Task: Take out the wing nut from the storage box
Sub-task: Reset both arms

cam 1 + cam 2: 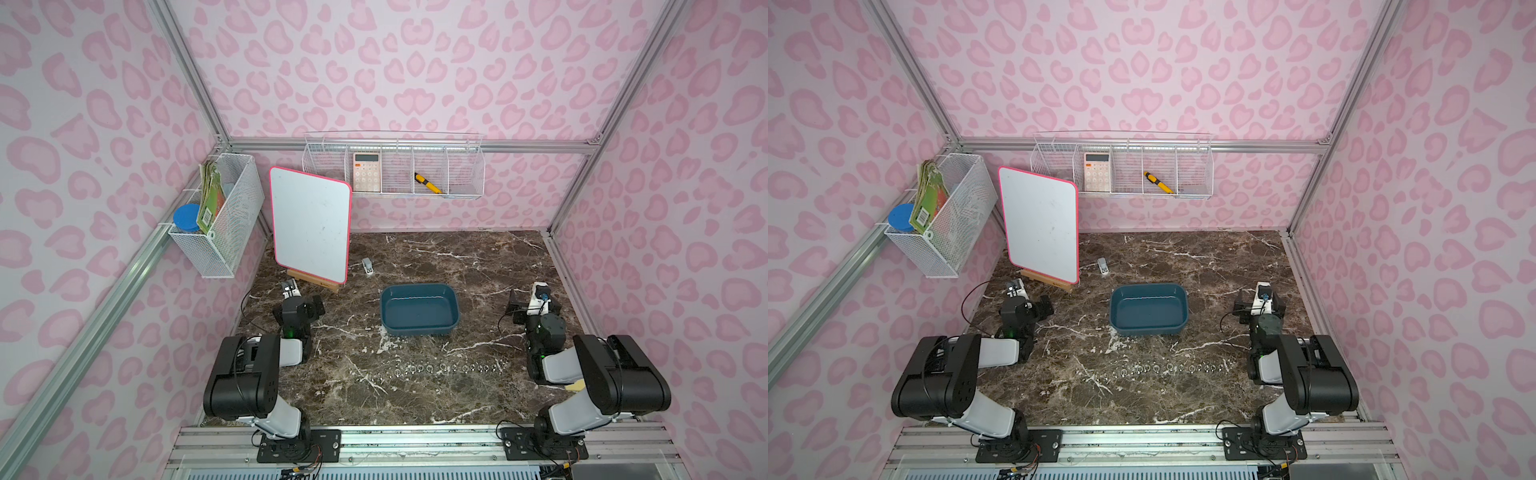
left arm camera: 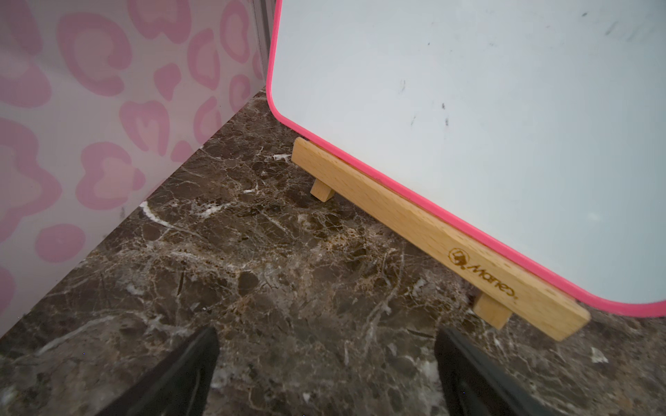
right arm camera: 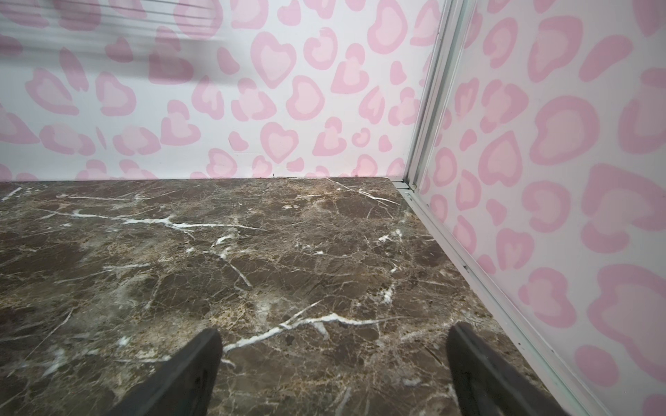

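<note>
Two grippers, both spread wide, nothing between the fingers of either.

Left gripper (image 2: 326, 363): dark fingers (image 2: 180, 374) stand well apart over the bare marble table (image 2: 252, 270). They face the foot of a pink-edged whiteboard (image 2: 468, 126) propped on a wooden stand (image 2: 432, 234).

Right gripper (image 3: 333, 363): fingers (image 3: 180, 378) likewise apart above the table, facing a back corner of the pink-patterned enclosure.

The storage box (image 1: 419, 311) sits upright on the table in both top views. It lies roughly midway between the two grippers and well apart from each. Its floor shows plain teal.

A row of small silvery pieces (image 1: 440, 368) lies on the table on the arm-base side of the box, near it but not touching. They are too small to tell whether they are wing nuts.

The whiteboard stands beyond the box, off its left-arm side and toward the back wall. A small grey-white item (image 1: 367, 266) lies on the table beyond the box's far left corner; I cannot tell what it is.

A long wire basket (image 1: 465, 174) hangs on the wall behind and above the box. It holds a calculator (image 1: 367, 171) and a yellow-and-black tool (image 1: 428, 183) in compartments with an empty one between them.
</note>
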Tool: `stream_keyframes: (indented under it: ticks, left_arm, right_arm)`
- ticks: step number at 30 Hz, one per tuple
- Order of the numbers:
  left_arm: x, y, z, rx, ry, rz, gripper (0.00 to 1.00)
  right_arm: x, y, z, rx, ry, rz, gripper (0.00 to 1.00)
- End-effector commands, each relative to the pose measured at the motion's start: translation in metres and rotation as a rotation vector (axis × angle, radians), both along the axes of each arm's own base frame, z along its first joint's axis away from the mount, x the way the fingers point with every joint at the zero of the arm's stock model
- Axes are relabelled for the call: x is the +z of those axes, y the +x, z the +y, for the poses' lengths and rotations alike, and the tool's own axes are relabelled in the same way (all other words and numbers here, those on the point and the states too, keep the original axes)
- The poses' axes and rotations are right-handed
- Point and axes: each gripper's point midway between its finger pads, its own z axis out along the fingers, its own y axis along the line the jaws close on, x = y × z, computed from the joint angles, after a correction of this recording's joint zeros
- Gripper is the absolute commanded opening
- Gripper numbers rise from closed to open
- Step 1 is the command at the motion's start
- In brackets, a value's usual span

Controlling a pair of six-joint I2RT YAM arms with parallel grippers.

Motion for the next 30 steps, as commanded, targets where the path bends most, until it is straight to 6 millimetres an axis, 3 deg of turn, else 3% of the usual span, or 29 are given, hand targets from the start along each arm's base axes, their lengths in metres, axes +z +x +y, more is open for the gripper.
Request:
stream_keyframes:
  ticks: [1, 8, 12, 21, 25, 30]
  left_arm:
    - [0.007, 0.004, -0.001, -0.012, 0.012, -0.025, 0.99]
    - [0.007, 0.004, -0.001, -0.012, 0.012, -0.026, 0.98]
    - [0.007, 0.004, -0.001, -0.011, 0.010, -0.025, 0.98]
    - [0.007, 0.004, -0.001, -0.012, 0.011, -0.026, 0.98]
    - [0.007, 0.004, -0.001, -0.011, 0.011, -0.027, 0.99]
    - [0.006, 0.004, -0.001, -0.012, 0.011, -0.025, 0.98]
  right_arm:
    - [0.004, 0.001, 0.000, 0.002, 0.008, -0.017, 0.99]
    - [0.004, 0.002, 0.002, 0.015, 0.009, -0.016, 0.99]
    - [0.009, -0.009, 0.045, 0.387, -0.009, -0.049, 0.99]
    - [0.008, -0.008, 0.042, 0.372, -0.011, -0.044, 0.99]
    - [0.004, 0.002, 0.009, 0.140, 0.032, -0.017, 0.99]
    - [0.004, 0.004, 0.014, 0.160, 0.018, -0.010, 0.99]
